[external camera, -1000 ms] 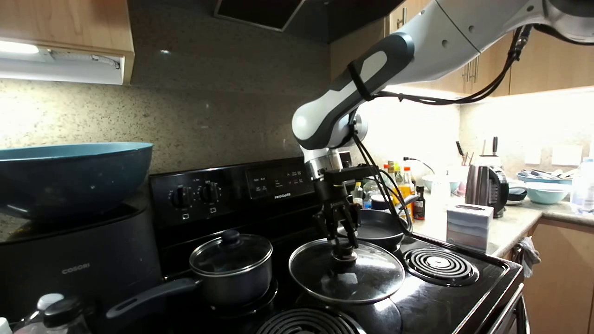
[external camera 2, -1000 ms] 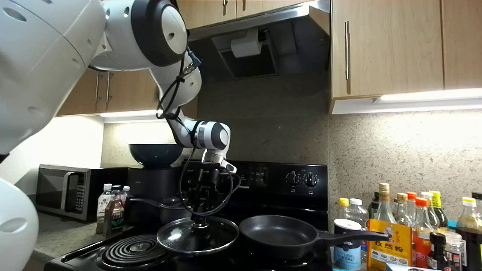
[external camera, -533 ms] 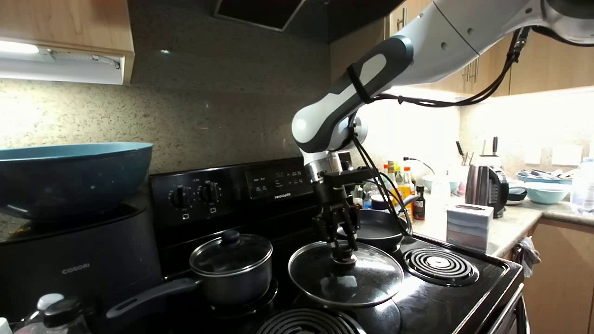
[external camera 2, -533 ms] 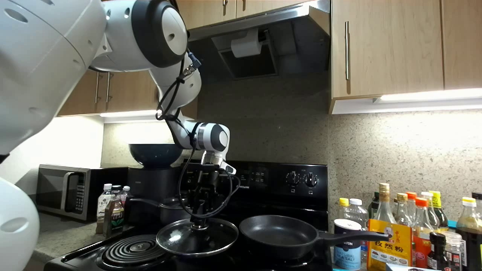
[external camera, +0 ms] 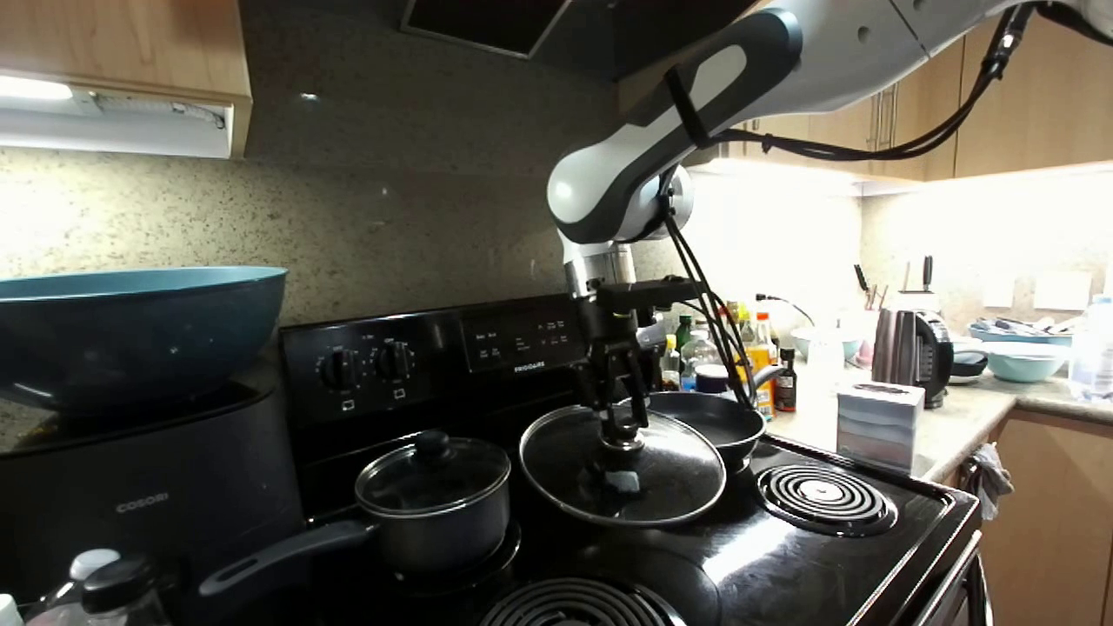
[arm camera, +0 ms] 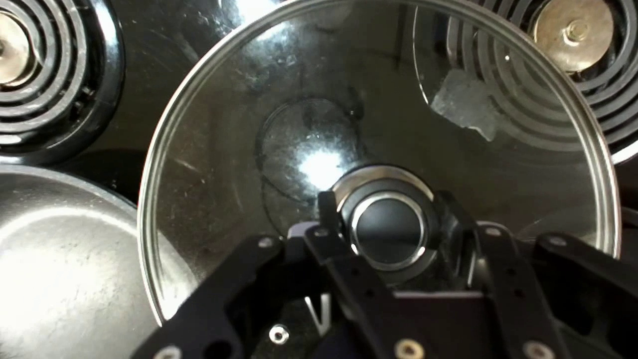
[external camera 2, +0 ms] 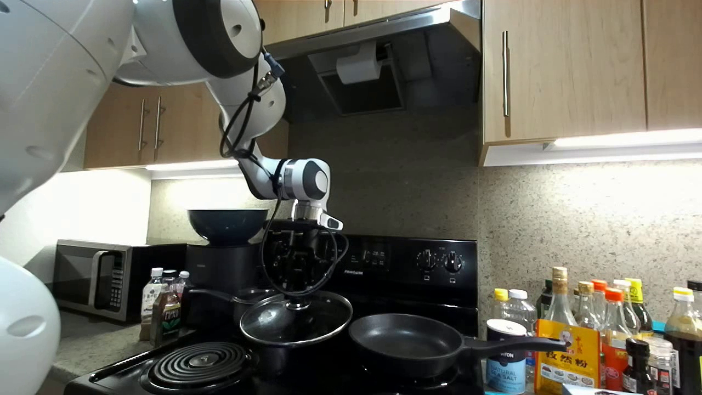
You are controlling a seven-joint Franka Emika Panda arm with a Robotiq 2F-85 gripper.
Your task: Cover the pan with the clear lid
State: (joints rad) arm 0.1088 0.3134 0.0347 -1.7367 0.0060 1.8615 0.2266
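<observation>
Gripper point(external camera: 623, 423) grasps knob point(arm camera: 390, 230) of steel-rimmed, domed glass lid point(external camera 2: 296, 322), round black pan point(external camera 2: 406, 339) at its three o'clock in an exterior view

Facing the stove point(external camera: 783, 578), we've got a lidded saucepan point(external camera: 448, 530) at its back left corner, coil burners point(external camera: 824, 492) at both front ones. Left counter point(external camera 2: 98, 348): microwave point(external camera 2: 79, 280), bottles point(external camera 2: 168, 315) near the stove edge, blue bowl point(external camera: 143, 343) on a black appliance point(external camera: 200, 482). Right counter point(external camera: 963, 419): salt can point(external camera 2: 505, 362) and yellow packet point(external camera 2: 567, 354) by the stove edge, glass bottles point(external camera 2: 560, 304) behind, box point(external camera: 876, 430) near front edge, kettle point(external camera: 896, 355) beyond.
</observation>
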